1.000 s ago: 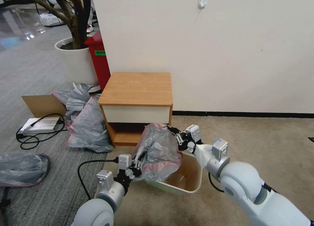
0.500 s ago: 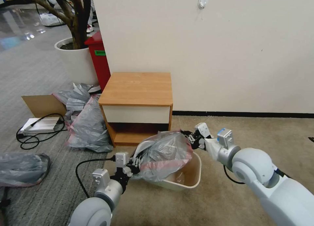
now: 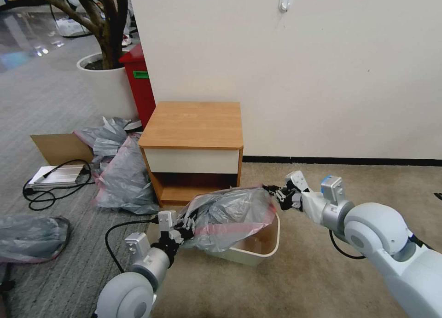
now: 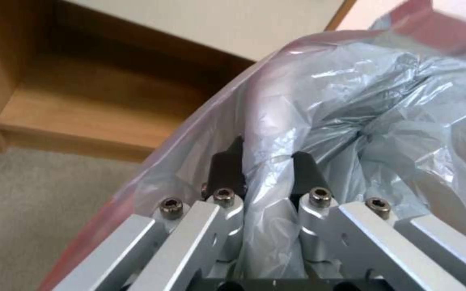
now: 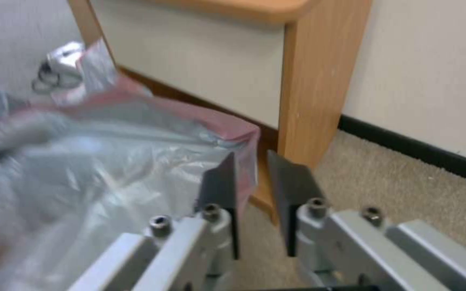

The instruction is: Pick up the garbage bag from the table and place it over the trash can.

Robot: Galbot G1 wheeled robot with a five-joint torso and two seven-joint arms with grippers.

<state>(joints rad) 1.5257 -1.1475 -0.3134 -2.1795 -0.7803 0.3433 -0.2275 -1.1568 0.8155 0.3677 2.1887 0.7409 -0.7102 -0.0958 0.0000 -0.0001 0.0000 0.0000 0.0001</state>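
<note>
**Bag stretched over can, mouth not yet seated**

We hold the bag (image 3: 230, 214) in the left gripper, off the surface (image 3: 193, 124) and hanging just above the can (image 3: 267, 244). Left gripper (image 3: 186, 227) is clenched on a gathered fold of grey film; in its wrist view the film runs between the fingers (image 4: 227, 165). Right gripper (image 3: 279, 194) is opening at the pink band at the bag's far corner, fingers (image 5: 219, 182) slightly apart at the thin edge. The bag spans from one gripper to the other, drooping over the can's near-left rim.

We judge the step as spreading the mouth. Next calls for opening the right gripper wide off the edge to take the bag anew, while the left keeps its hold.
</note>
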